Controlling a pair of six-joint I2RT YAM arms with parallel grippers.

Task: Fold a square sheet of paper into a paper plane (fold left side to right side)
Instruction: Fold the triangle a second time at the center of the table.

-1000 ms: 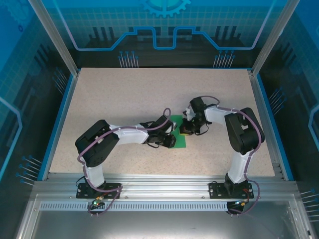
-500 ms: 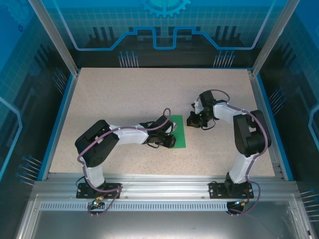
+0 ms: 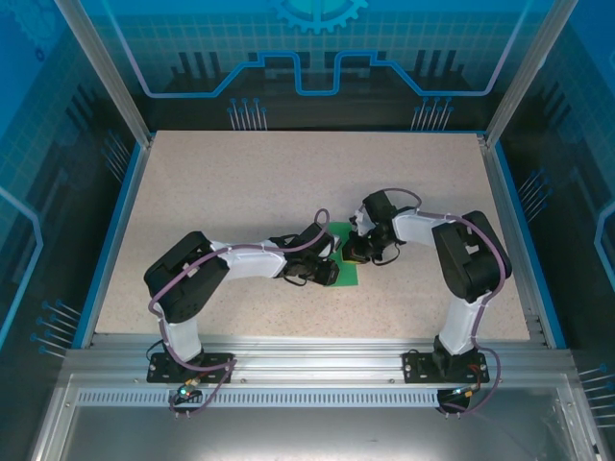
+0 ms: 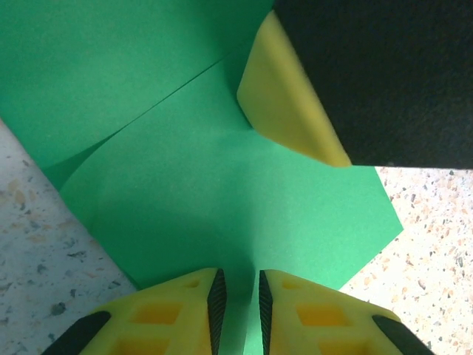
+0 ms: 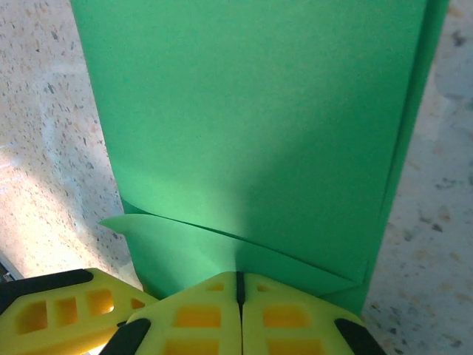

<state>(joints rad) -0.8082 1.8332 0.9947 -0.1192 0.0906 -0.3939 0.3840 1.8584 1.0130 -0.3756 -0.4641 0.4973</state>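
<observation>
The square sheet of paper (image 3: 348, 277) is bright green and lies on the table, folded over on itself, with a slanted flap edge in the left wrist view (image 4: 222, 185) and the right wrist view (image 5: 251, 111). My left gripper (image 3: 330, 272) rests on the paper's near left part. Its jaws (image 4: 240, 296) stand a narrow gap apart with flat paper under them. My right gripper (image 3: 356, 254) is shut, its tips (image 5: 239, 285) down on the paper near the flap. One yellow right finger (image 4: 284, 103) shows opposite the left jaws.
The speckled beige table (image 3: 240, 182) has a blue rim (image 3: 115, 230) on its left, right and far sides. Metal frame posts (image 3: 101, 67) rise at the back corners. The arm bases are bolted to the near rail (image 3: 307, 365).
The right gripper swung away to the right of the paper half a second ago and is now back on it. The left arm has not moved.
</observation>
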